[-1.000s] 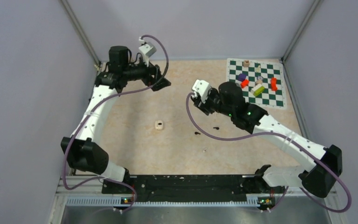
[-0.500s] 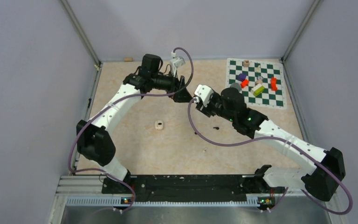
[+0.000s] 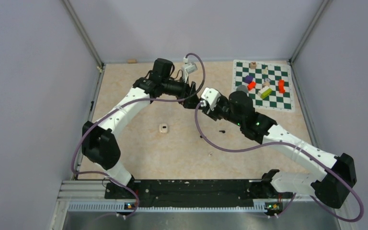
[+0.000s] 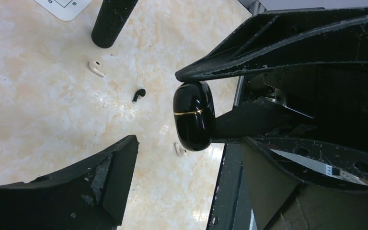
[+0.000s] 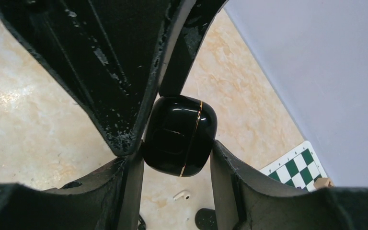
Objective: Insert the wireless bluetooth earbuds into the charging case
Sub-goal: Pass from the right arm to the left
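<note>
Clamping the charging case (image 5: 179, 136) between their two fingers (image 5: 239, 191), the right jaws hold it raised above the counter (image 3: 143, 153). The case is glossy black, and its lid is shut along a thin gold seam. The left jaws stand wide around the same case. In the left wrist view one finger (image 4: 278, 43) stands clear of the case at 4 o'clock, while the other finger (image 4: 100, 187) sits well apart at 7 o'clock, with bare counter showing in the gap. Seen from above, the two arms meet nose to nose at about 12 o'clock of the counter's middle, the left arm reaching in from 9 o'clock and the right from 4 o'clock. On the counter below, the left wrist view shows a whitish earbud (image 4: 95, 68) at 10 o'clock of the case and a black earbud (image 4: 139, 94) nearer, at 9 o'clock. A second whitish earbud (image 4: 179, 149) is half hidden behind the case's 6 o'clock end, and all three lie loose and apart from one another. A dark cylinder (image 4: 112, 21) stands near the first whitish bud, at its 1 o'clock. In the top view a small whitish case (image 3: 163, 128) lies alone at 7 o'clock of the jaws, and a checkered mat (image 3: 278, 101) with coloured blocks (image 3: 281, 86) fills the counter's 2 o'clock corner.
</note>
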